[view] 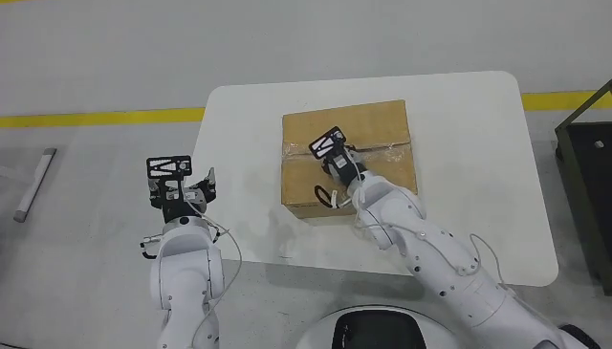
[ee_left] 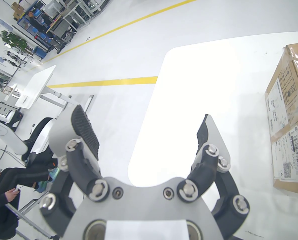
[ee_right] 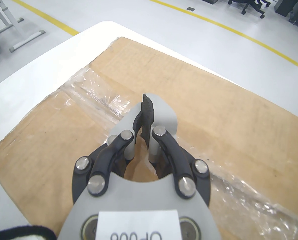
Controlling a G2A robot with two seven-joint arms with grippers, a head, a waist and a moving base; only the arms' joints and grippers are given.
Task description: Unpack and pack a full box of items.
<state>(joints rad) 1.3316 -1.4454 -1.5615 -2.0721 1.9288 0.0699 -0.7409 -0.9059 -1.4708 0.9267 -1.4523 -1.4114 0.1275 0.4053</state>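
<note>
Wht table (view: 478, 110), yel floor line (view: 96, 118) beyond it, dk cabinet (view: 585, 196) by R edge, grey bar (view: 33, 183) on floor

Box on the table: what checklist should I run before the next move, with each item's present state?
1. Box fully on the table: ok.
2. Seam free of tape: not ok, clear tape runs along it and the flaps are closed.
3. Right gripper above the taped seam: ok, shut with nothing in it.
4. Right gripper touching the tape: cannot tell.
5. Left gripper ready: ok, open and empty, beside the table edge, apart from the box.
6. Box contents: cannot tell, hidden by the flaps.
</note>
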